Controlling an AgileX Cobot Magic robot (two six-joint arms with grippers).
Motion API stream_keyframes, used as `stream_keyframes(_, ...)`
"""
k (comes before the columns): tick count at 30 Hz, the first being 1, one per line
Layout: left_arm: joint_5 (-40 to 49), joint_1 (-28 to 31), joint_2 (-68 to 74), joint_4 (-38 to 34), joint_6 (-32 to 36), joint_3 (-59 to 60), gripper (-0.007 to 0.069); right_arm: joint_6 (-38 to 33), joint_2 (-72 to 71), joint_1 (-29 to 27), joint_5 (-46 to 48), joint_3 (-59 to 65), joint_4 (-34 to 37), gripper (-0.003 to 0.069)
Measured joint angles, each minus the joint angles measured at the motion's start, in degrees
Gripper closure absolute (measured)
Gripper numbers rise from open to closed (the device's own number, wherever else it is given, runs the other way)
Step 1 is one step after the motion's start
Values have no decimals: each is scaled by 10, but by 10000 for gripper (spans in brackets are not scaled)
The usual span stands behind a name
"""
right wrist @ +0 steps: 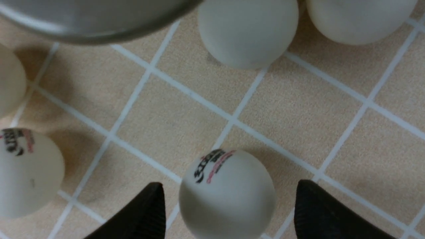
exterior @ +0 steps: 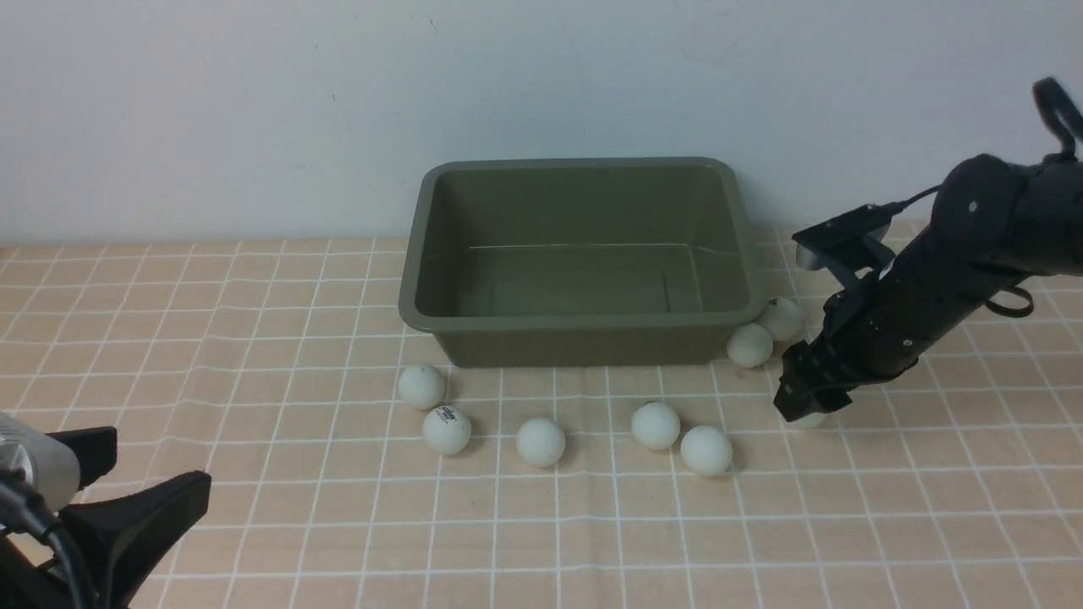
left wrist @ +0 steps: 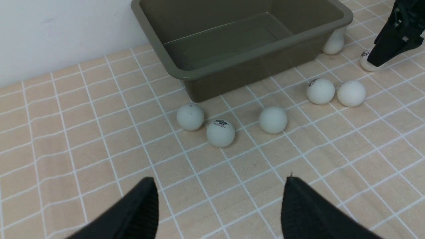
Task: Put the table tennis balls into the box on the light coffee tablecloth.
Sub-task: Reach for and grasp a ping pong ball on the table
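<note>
The olive-green box [exterior: 575, 322] stands at the back centre of the light coffee tablecloth [exterior: 254, 338], its inside bare. Several white table tennis balls lie on the cloth in front of it, from one [exterior: 421, 386] at the left to one [exterior: 706, 449] at the right. Two more [exterior: 750, 345] rest by the box's right corner. My right gripper [exterior: 804, 408] is down at the cloth and open, straddling a printed ball [right wrist: 227, 196] with a gap on each side. My left gripper [left wrist: 220, 179] hangs open and empty over bare cloth at the near left.
A pale wall rises directly behind the box. In the left wrist view the right gripper [left wrist: 382, 54] shows beyond the box's corner, with the ball [left wrist: 366, 63] under its tip. A printed ball [left wrist: 220, 133] lies nearest the left gripper.
</note>
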Motion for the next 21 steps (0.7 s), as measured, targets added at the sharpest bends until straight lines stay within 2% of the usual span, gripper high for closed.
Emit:
stream_keyframes(4,1,0,0,0,1,0,211,0,15,3,-3,-1,-1,200)
stream_keyframes(8,1,0,0,0,1,0,211,0,16,4,-4,-1,-2,293)
stream_keyframes(17,4,0,0,0,2,0,211,39,-38,4,26,-50,-47,296)
stream_keyframes(21,21,0,0,0,2,0,211,45,-72,4,46,-110,-25,296)
